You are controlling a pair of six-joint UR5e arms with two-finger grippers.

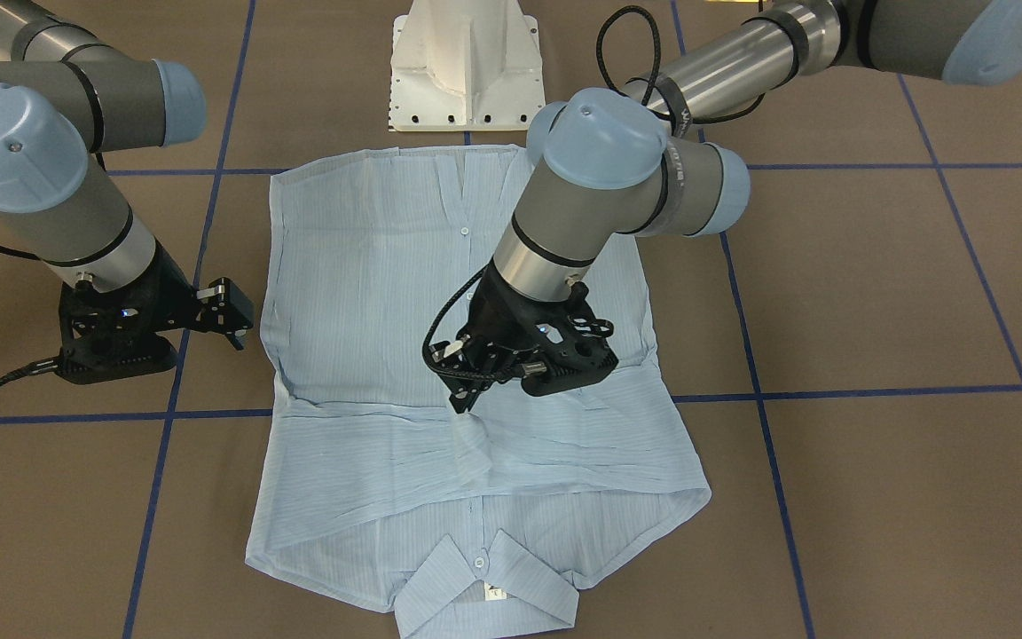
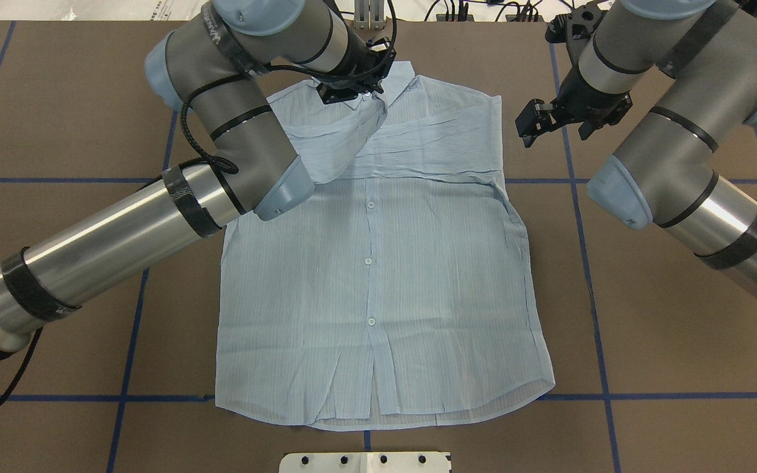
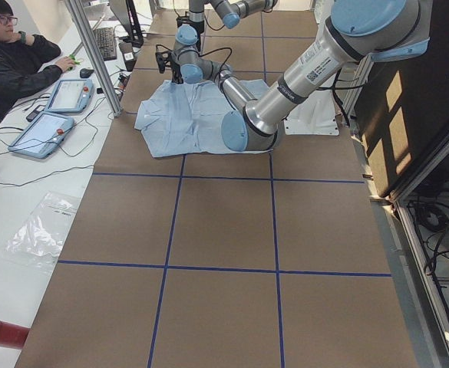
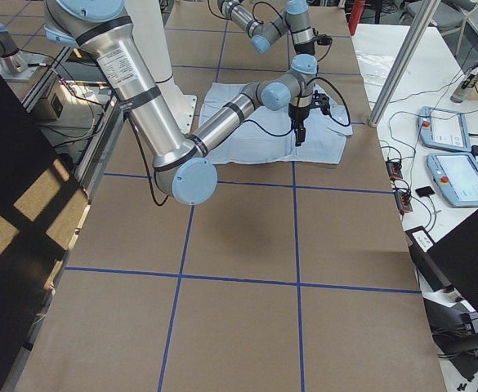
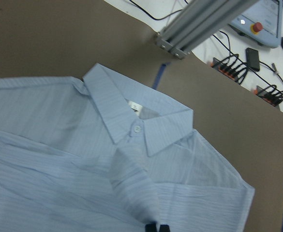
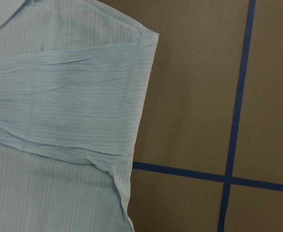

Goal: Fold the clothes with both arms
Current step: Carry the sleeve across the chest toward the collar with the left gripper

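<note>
1. The left gripper (image 5: 157, 227) has its fingertips pinched together on a fold of sleeve (image 2: 345, 141). It holds that cloth up in a peak just short of the collar (image 2: 406, 73).
2. The shirt (image 2: 378, 276) lies button-side up on the brown table (image 2: 648, 315). In the overhead view the collar sits at 12 o'clock and the hem at 6. The other sleeve (image 2: 437, 148) is flat in a creased band across the chest.
3. My read is that this is the sleeve-folding step. The pinched sleeve needs carrying towards 3 o'clock, lowering onto that band and letting go without dragging the chest cloth along.
4. From the left gripper, the shirt body spreads away towards 6 o'clock, with the raised fabric directly beneath the fingertips.
5. On the right, the right gripper (image 2: 531, 125) hangs with jaws apart and nothing in them. It is off the cloth, just beside the shoulder edge at the shirt's 2 o'clock.
</note>
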